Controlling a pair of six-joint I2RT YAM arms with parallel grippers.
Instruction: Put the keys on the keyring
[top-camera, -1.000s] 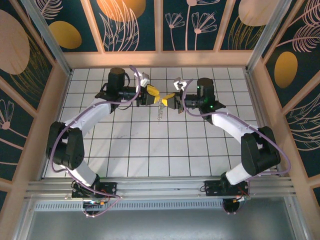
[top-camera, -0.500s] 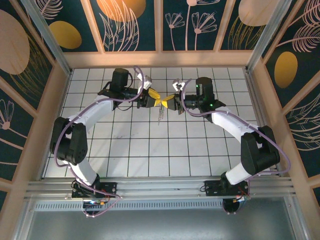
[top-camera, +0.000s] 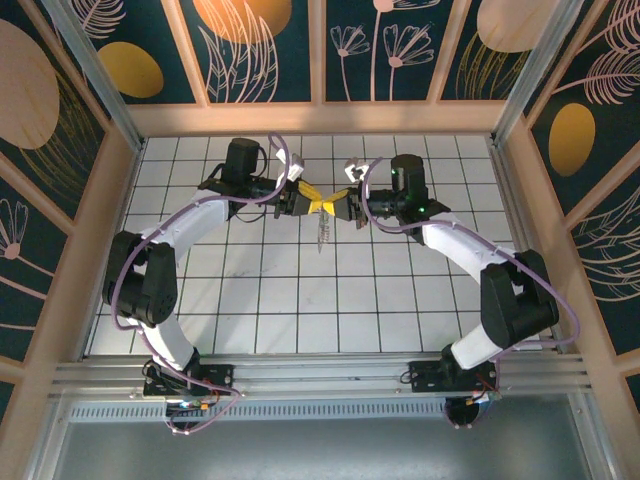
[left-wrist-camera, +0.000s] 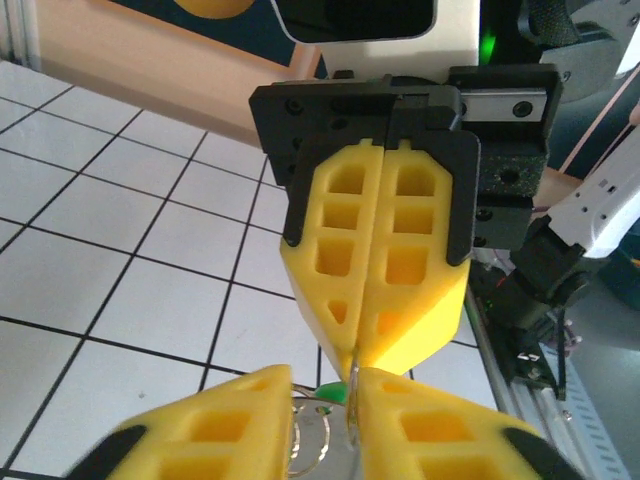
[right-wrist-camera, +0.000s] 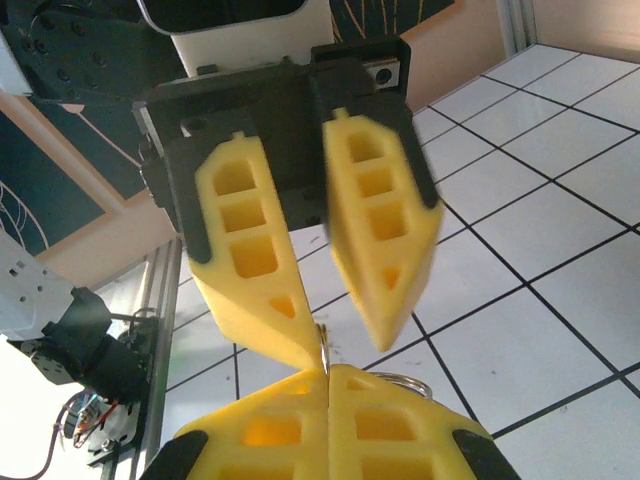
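Note:
Over the far middle of the tile floor both grippers meet tip to tip. My right gripper (right-wrist-camera: 328, 385) (top-camera: 334, 205) is shut on the thin silvery keyring (right-wrist-camera: 324, 345), whose edge stands up out of its closed tips. My left gripper (left-wrist-camera: 322, 415) (top-camera: 319, 202) straddles that ring with its jaws narrow but still apart. The keyring (left-wrist-camera: 352, 392) lies against the inner face of its right finger (left-wrist-camera: 440, 425). The keys' green head (left-wrist-camera: 334, 393) and a silvery blade show in the gap. In the top view a thin metal piece (top-camera: 320, 232) hangs below the fingertips.
White tiled floor (top-camera: 300, 290) with black grid lines, walled by wooden frames and patterned panels (top-camera: 320, 50). The two arms arch in from the near rail (top-camera: 320, 375) on the left and right. Purple cables run along both arms.
My left gripper has barely moved sideways, and its jaws have narrowed around the ring. The right gripper has stayed shut and barely shifted.

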